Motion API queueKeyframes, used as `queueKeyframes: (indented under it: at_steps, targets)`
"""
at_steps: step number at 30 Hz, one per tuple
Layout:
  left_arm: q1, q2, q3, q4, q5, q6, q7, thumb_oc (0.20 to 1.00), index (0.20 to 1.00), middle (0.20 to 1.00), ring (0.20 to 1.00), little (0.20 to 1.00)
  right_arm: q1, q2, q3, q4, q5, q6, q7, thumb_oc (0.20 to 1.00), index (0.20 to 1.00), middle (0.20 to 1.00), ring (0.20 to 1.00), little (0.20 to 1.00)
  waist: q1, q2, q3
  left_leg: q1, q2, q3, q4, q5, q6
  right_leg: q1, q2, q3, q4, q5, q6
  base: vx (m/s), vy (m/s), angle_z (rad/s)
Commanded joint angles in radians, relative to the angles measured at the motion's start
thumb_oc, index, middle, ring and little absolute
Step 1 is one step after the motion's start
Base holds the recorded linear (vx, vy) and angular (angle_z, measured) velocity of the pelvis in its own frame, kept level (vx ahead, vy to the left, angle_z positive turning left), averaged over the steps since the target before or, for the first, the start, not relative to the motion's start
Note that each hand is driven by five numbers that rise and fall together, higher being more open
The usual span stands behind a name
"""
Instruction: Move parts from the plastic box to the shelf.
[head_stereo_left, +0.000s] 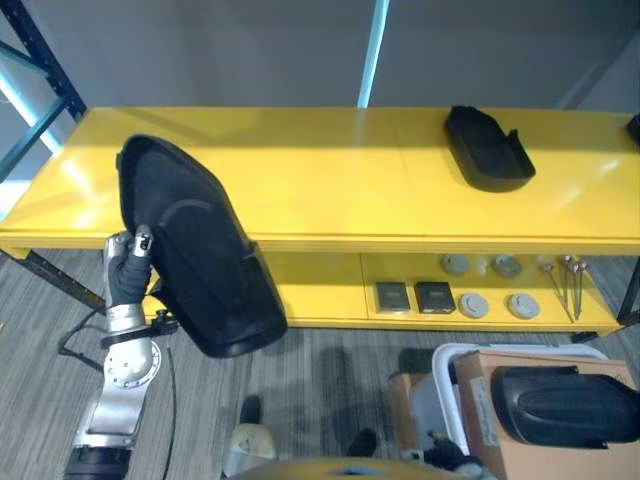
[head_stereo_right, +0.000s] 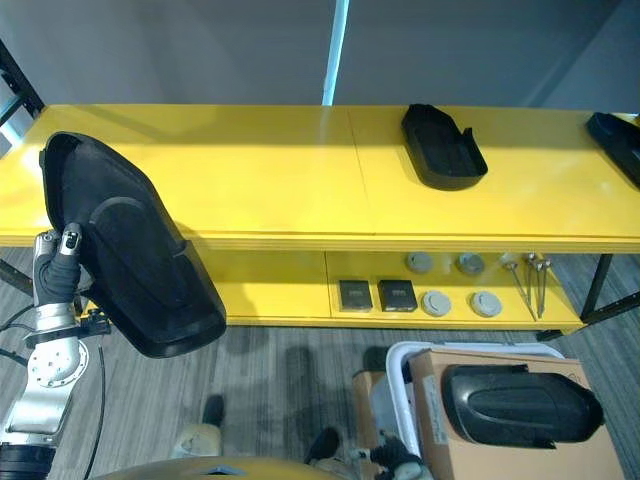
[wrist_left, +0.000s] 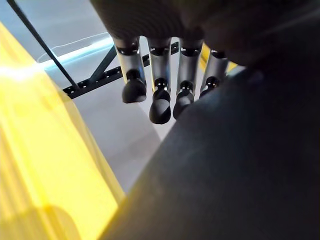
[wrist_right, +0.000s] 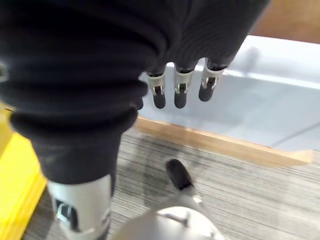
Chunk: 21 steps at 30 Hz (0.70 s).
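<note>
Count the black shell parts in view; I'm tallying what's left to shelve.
4: one held in the left hand, one on the shelf top, one at its right end, one on the cardboard box. More may be hidden.

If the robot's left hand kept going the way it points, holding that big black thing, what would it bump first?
Probably the yellow shelf. The left hand points up toward its front edge, and the big black part it carries already overlaps that edge, so the part would likely touch first. Depth is unclear.

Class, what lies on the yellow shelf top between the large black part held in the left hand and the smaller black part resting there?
Nothing: in both eye views, bare yellow shelf top separates the large black part from the smaller black part.
</note>
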Motion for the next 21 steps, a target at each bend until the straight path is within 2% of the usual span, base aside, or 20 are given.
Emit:
queueKeyframes:
  at_steps: [1, 2, 4, 6, 8, 10, 11, 12, 13, 15, 17, 19, 20, 21]
  targets:
    - [-0.046, 0.087, 0.018, -0.140, 0.025, -0.037, 0.002, 0.200, 0.200, 0.200, 0.200, 0.200, -0.015, 0.037, 0.041, -0.033, -0.049, 0.005, 0.008, 1.000, 1.000, 1.000, 1.000, 1.000, -0.007, -0.028, -0.047, -0.025, -0.080, -0.029, 0.012, -0.090, 0.074, 0.113, -0.160, 0.007, 0.168, -0.038, 0.122, 0.17, 0.427, 0.20]
    - [-0.061, 0.098, 0.011, -0.150, 0.015, -0.038, -0.005, 0.200, 0.200, 0.200, 0.200, 0.200, -0.026, 0.039, 0.043, -0.053, -0.047, 0.008, 0.008, 1.000, 1.000, 1.000, 1.000, 1.000, -0.020, -0.033, -0.030, -0.005, -0.112, -0.035, 0.010, -0.105, 0.104, 0.064, -0.219, 0.055, 0.275, 0.055, 0.144, 0.17, 0.337, 0.29]
    - [-0.075, 0.113, 0.005, -0.157, 0.007, -0.035, -0.008, 0.200, 0.200, 0.200, 0.200, 0.200, -0.043, 0.041, 0.029, -0.079, -0.027, 0.008, -0.006, 1.000, 1.000, 1.000, 1.000, 1.000, -0.039, -0.016, -0.010, 0.015, -0.120, -0.039, 0.005, -0.119, 0.134, -0.007, -0.252, 0.106, 0.407, 0.120, 0.145, 0.12, 0.281, 0.28]
    - [-0.097, 0.119, -0.023, -0.159, 0.010, -0.031, -0.013, 0.200, 0.200, 0.200, 0.200, 0.200, -0.060, 0.049, 0.012, -0.091, -0.003, 0.004, -0.038, 1.000, 1.000, 1.000, 1.000, 1.000, -0.067, 0.008, -0.004, 0.026, -0.106, -0.043, 0.000, -0.126, 0.140, -0.092, -0.204, 0.155, 0.462, 0.058, 0.118, 0.14, 0.167, -0.04]
    - [-0.095, 0.123, -0.030, -0.165, 0.014, -0.034, -0.025, 0.200, 0.200, 0.200, 0.200, 0.200, -0.067, 0.057, 0.018, -0.094, 0.001, 0.003, -0.041, 1.000, 1.000, 1.000, 1.000, 1.000, -0.083, 0.018, 0.000, 0.037, -0.100, -0.046, 0.000, -0.134, 0.133, -0.139, -0.151, 0.165, 0.412, 0.006, 0.104, 0.18, 0.037, 0.02]
    - [-0.091, 0.118, -0.033, -0.163, -0.003, -0.037, -0.038, 0.200, 0.200, 0.200, 0.200, 0.200, -0.071, 0.067, 0.037, -0.099, -0.003, 0.003, -0.034, 1.000, 1.000, 1.000, 1.000, 1.000, -0.100, 0.020, 0.004, 0.054, -0.096, -0.052, 0.000, -0.148, 0.116, -0.153, -0.082, 0.155, 0.281, -0.044, 0.092, 0.17, -0.057, 0.00]
    - [-0.092, 0.119, -0.033, -0.163, -0.003, -0.037, -0.038, 0.200, 0.200, 0.200, 0.200, 0.200, -0.071, 0.067, 0.037, -0.099, -0.003, 0.003, -0.034, 1.000, 1.000, 1.000, 1.000, 1.000, -0.102, 0.020, 0.003, 0.050, -0.095, -0.053, 0.000, -0.144, 0.116, -0.151, -0.079, 0.151, 0.271, -0.036, 0.090, 0.25, -0.118, 0.08]
    - [-0.100, 0.107, -0.047, -0.149, -0.011, -0.037, -0.043, 0.200, 0.200, 0.200, 0.200, 0.200, -0.072, 0.066, 0.062, -0.097, -0.022, 0.004, -0.031, 1.000, 1.000, 1.000, 1.000, 1.000, -0.127, 0.013, 0.006, 0.075, -0.098, -0.075, 0.000, -0.165, 0.108, -0.178, -0.014, 0.206, 0.142, -0.035, 0.089, 0.29, -0.129, 0.17]
    - [-0.109, 0.100, -0.058, -0.143, -0.015, -0.037, -0.047, 0.200, 0.200, 0.200, 0.200, 0.200, -0.074, 0.062, 0.067, -0.097, -0.027, 0.005, -0.029, 1.000, 1.000, 1.000, 1.000, 1.000, -0.141, 0.010, 0.007, 0.086, -0.099, -0.088, 0.000, -0.174, 0.106, -0.196, 0.015, 0.247, 0.083, -0.007, 0.092, 0.42, -0.184, 0.17]
    - [-0.109, 0.090, -0.074, -0.137, -0.010, -0.041, -0.063, 0.200, 0.200, 0.200, 0.200, 0.200, -0.065, 0.063, 0.072, -0.086, -0.036, 0.009, -0.020, 1.000, 1.000, 1.000, 1.000, 1.000, -0.153, -0.002, -0.003, 0.107, -0.104, -0.112, 0.000, -0.202, 0.102, -0.196, 0.039, 0.298, 0.017, 0.008, 0.092, 0.32, -0.169, 0.50]
    - [-0.085, 0.083, -0.063, -0.138, -0.015, -0.042, -0.074, 0.200, 0.200, 0.200, 0.200, 0.200, -0.058, 0.063, 0.082, -0.076, -0.052, 0.008, -0.013, 1.000, 1.000, 1.000, 1.000, 1.000, -0.151, -0.003, -0.016, 0.132, -0.096, -0.117, 0.000, -0.214, 0.098, -0.157, 0.048, 0.294, -0.007, 0.019, 0.080, 0.37, -0.243, 0.76]
    - [-0.063, 0.056, -0.044, -0.119, -0.073, -0.043, -0.086, 0.200, 0.200, 0.200, 0.200, 0.200, -0.038, 0.049, 0.094, -0.081, -0.059, 0.005, 0.004, 1.000, 1.000, 1.000, 1.000, 1.000, -0.160, -0.001, -0.034, 0.106, -0.087, -0.120, 0.171, -0.237, 0.075, -0.103, 0.075, 0.308, -0.008, -0.017, 0.051, 0.40, -0.330, 0.16]
    - [-0.081, 0.040, -0.038, -0.113, -0.111, -0.042, -0.086, 0.200, 0.200, 0.200, 0.200, 0.200, -0.035, 0.026, 0.069, -0.094, -0.031, 0.000, 0.000, 1.000, 1.000, 1.000, 1.000, 1.000, -0.164, -0.014, -0.004, -0.002, -0.102, -0.086, 0.389, -0.185, 0.023, -0.054, 0.061, 0.294, -0.015, -0.036, 0.028, 0.14, -0.197, 0.28]
    - [-0.083, 0.040, -0.038, -0.112, -0.112, -0.042, -0.086, 0.200, 0.200, 0.200, 0.200, 0.200, -0.036, 0.025, 0.067, -0.095, -0.030, 0.000, 0.000, 1.000, 1.000, 1.000, 1.000, 1.000, -0.166, -0.013, -0.003, -0.016, -0.101, -0.089, 0.410, -0.192, 0.022, -0.056, 0.062, 0.291, -0.015, -0.035, 0.027, 0.07, -0.180, 0.47]
